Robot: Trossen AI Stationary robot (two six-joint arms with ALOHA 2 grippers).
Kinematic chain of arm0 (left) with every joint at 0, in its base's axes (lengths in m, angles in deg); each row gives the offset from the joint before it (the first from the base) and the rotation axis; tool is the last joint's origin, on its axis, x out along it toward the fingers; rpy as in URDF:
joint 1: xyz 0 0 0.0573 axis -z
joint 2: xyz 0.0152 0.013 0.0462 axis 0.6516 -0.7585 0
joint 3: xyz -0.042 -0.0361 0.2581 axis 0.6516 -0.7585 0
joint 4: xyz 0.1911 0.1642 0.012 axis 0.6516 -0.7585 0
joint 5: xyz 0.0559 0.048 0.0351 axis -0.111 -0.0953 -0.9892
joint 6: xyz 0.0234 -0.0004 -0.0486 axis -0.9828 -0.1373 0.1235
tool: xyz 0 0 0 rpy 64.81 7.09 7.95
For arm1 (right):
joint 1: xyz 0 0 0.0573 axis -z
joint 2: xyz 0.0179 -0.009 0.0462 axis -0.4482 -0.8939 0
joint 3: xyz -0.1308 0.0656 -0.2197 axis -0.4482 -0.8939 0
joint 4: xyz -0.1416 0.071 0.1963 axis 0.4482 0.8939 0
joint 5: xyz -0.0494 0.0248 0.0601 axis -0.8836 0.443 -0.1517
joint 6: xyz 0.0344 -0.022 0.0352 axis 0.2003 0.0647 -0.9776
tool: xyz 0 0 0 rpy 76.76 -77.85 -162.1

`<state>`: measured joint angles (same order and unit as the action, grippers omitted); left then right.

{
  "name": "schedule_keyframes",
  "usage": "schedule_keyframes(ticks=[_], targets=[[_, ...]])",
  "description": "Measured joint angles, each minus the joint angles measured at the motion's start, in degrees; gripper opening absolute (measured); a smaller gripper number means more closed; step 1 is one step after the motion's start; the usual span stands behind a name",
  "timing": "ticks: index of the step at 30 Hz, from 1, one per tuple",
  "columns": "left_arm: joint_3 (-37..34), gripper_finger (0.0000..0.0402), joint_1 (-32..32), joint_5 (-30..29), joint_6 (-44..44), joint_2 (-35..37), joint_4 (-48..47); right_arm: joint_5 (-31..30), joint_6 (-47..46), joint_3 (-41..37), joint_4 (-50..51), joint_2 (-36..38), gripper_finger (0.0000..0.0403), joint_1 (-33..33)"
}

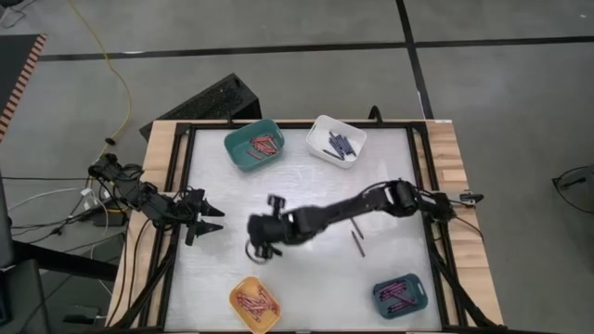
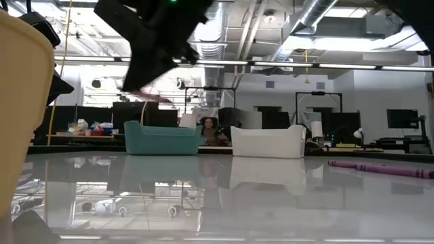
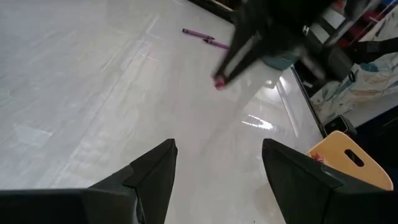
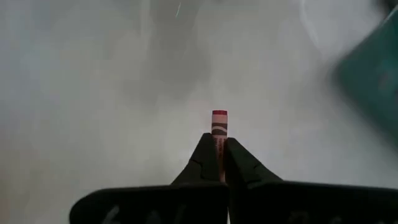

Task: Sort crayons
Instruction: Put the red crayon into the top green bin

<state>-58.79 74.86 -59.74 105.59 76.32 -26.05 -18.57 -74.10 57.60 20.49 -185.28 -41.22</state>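
The white glossy tabletop point(image 1: 297, 186) lay mostly bare through its middle, giving wide room to pass. Four small plastic bins stood toward its corners: a teal bin point(image 1: 253, 145) and a white bin point(image 1: 336, 139) at the far edge, a yellow bin point(image 1: 256, 302) and a dark teal bin point(image 1: 401, 294) at the near edge. The dark right arm point(image 1: 362, 204) stretched across the centre from the right side, barring a straight path there, its gripper point(image 1: 263, 249) pinched on a red crayon point(image 4: 219, 124) above the surface. Two purple crayons point(image 1: 358, 242) lay loose right of centre, below that arm. The left gripper point(image 1: 206, 223) waited at the left edge with fingers spread, clear of the middle.
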Motion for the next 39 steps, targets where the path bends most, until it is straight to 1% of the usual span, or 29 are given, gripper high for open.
schedule_keyframes(ticks=[4,8,12,16,20,22,24,35,39], targets=[[0.0,0.0228,0.0,0.0,0.0,0.0,0.0,-0.1,8.2,2.9,-6.0,0.1,0.0001,4.1],[0.0,0.0228,0.0,0.0,0.0,0.0,0.0,0.0,16.0,3.5,-15.6,0.1,0.0001,8.6],[0.0,0.0228,0.0,0.0,0.0,0.0,0.0,0.0,19.4,3.5,-22.2,0.1,0.0001,13.3],[0.0,0.0228,0.0,0.0,0.0,0.0,0.0,2.7,18.1,3.5,-23.9,0.2,0.0001,18.3],[0.0,0.0228,0.0,0.0,0.0,0.0,0.0,7.8,13.8,3.4,-24.9,0.2,0.0001,22.8],[0.0,0.0228,0.0,0.0,0.0,0.0,0.0,10.2,12.5,2.5,-26.9,0.2,0.0001,24.6],[0.0,0.0228,0.0,0.0,0.0,0.0,0.0,11.4,11.9,1.2,-28.9,0.2,0.0001,26.0],[0.0,0.0228,0.0,0.0,0.0,0.0,0.0,12.2,11.5,-1.7,-29.7,0.2,0.0002,30.7],[0.0,0.0228,0.0,0.0,0.0,0.0,0.0,12.3,8.5,-1.7,-29.7,0.3,0.0003,32.3]])
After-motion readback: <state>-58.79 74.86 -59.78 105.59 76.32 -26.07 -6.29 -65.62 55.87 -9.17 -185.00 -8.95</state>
